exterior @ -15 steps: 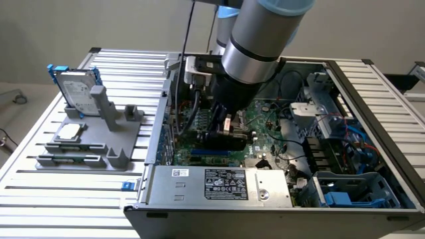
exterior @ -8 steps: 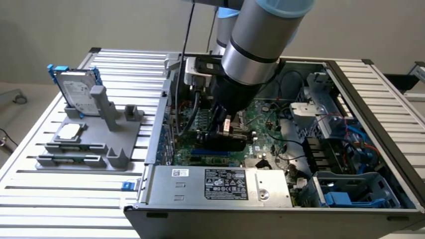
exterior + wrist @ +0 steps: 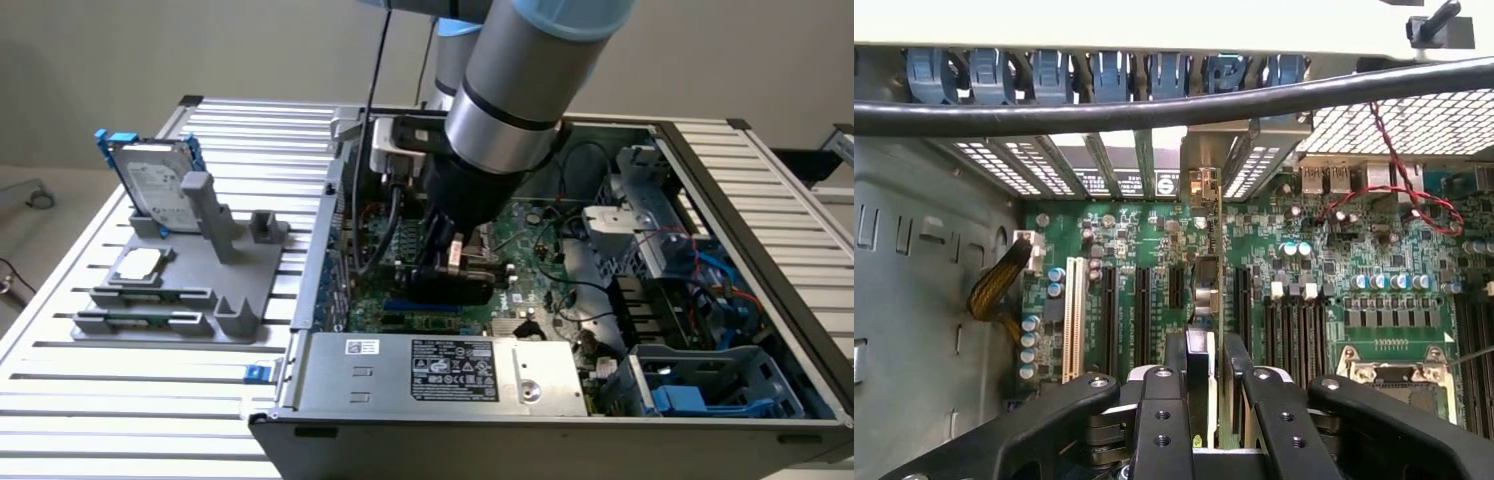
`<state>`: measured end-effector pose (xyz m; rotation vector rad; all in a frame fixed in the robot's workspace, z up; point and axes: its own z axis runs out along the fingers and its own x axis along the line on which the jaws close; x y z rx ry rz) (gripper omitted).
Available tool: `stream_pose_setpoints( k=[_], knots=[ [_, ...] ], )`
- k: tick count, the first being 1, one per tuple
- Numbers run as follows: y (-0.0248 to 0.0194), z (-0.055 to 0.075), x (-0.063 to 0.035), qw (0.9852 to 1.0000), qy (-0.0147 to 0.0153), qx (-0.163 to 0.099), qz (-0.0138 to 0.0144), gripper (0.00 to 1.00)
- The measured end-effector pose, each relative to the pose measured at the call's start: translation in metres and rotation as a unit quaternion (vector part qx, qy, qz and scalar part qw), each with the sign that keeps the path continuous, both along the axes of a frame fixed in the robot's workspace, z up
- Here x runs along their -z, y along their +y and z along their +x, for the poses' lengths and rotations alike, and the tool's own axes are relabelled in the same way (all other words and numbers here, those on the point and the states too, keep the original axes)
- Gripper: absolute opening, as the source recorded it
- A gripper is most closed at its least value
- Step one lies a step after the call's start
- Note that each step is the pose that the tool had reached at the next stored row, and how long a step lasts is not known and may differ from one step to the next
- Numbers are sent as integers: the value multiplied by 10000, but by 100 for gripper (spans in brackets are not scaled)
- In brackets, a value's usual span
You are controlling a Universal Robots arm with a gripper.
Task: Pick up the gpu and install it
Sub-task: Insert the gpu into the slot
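Slatted metal table (image 3: 227,130): bears an open computer case (image 3: 534,448) at 3 o'clock and a grey parts stand (image 3: 247,265) at 9 o'clock (both directly on the slats), just beside each other.

I'm seeing black fingers (image 3: 1157,425), the gpu (image 3: 1219,262) showing a greenish edge, and a green motherboard (image 3: 1144,232). I'm also reading a grey fixture (image 3: 220,275), a blue-framed silver drive (image 3: 150,188) and a silver ribbed bench (image 3: 107,400).
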<state>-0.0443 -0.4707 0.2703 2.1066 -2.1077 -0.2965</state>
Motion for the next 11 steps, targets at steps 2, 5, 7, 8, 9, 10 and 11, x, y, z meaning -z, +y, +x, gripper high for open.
stream_pose_setpoints(
  k=[2,5,7,8,9,10,11],
  knots=[
    [0,0,12,10000,8,0,0,26],
    [0,0,27,10000,17,0,0,26],
    [0,0,37,10000,21,0,-1,26],
    [0,0,41,10000,22,0,0,26],
    [0,0,46,10000,25,0,-1,26],
    [0,0,50,10000,28,0,-1,26],
    [0,0,53,10000,32,0,-1,26]
  ],
)
